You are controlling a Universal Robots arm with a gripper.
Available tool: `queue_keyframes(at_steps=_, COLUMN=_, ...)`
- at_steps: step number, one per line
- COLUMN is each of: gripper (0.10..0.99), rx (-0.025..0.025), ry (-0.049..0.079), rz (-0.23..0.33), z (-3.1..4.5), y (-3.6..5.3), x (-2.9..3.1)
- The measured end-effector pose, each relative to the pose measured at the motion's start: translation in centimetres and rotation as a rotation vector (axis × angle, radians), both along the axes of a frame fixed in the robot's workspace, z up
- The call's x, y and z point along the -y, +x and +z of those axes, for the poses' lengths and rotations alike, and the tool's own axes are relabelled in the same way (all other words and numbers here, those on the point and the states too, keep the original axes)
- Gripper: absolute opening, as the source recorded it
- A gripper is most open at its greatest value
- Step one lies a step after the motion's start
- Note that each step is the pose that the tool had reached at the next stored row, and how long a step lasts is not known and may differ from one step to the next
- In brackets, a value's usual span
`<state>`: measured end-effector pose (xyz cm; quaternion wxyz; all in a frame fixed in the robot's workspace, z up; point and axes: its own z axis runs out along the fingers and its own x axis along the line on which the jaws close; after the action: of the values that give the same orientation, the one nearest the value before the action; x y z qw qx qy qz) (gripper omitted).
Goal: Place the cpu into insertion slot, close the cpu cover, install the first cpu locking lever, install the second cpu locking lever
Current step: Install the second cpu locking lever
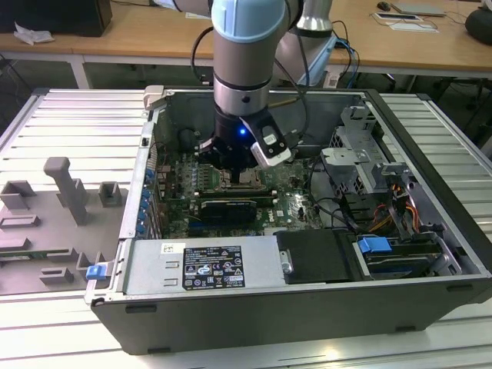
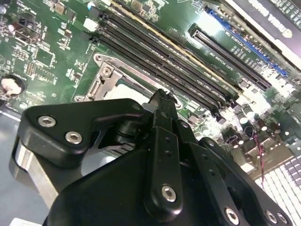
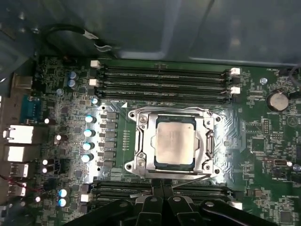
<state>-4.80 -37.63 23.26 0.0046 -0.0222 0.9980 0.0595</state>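
The cpu [image 3: 175,141], a pale silvery square chip, lies flat in the insertion slot on the green motherboard [image 3: 254,141]. The silvery cpu cover [image 3: 141,143] is down around it, framing the chip. A thin wire locking lever [image 3: 190,177] runs along the socket edge nearest my fingers. My black gripper [image 3: 162,187] is shut, its fingertips together just off that edge with nothing seen between them. In the second wrist view the gripper [image 2: 162,96] tip stands right at the socket frame [image 2: 101,70]. In the exterior view the gripper [image 1: 234,167] hangs low inside the open computer case over the socket.
Black memory slots [image 3: 164,77] flank the socket on two sides. A wide black card [image 1: 227,207] lies just in front of the socket. A drive cage [image 1: 361,154] and cables fill the exterior view's right, and the power supply [image 1: 200,265] sits at the front. A grey fixture [image 1: 54,207] lies outside the case.
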Motion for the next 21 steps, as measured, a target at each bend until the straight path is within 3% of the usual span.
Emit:
queue_keyframes(at_steps=3, gripper=0.106, rx=0.0, ry=0.0, rz=0.0, z=-0.67, y=-0.01, x=0.0)
queue_keyframes(at_steps=21, gripper=0.106, rx=0.0, ry=0.003, rz=0.0, z=-0.96, y=-0.07, x=0.0)
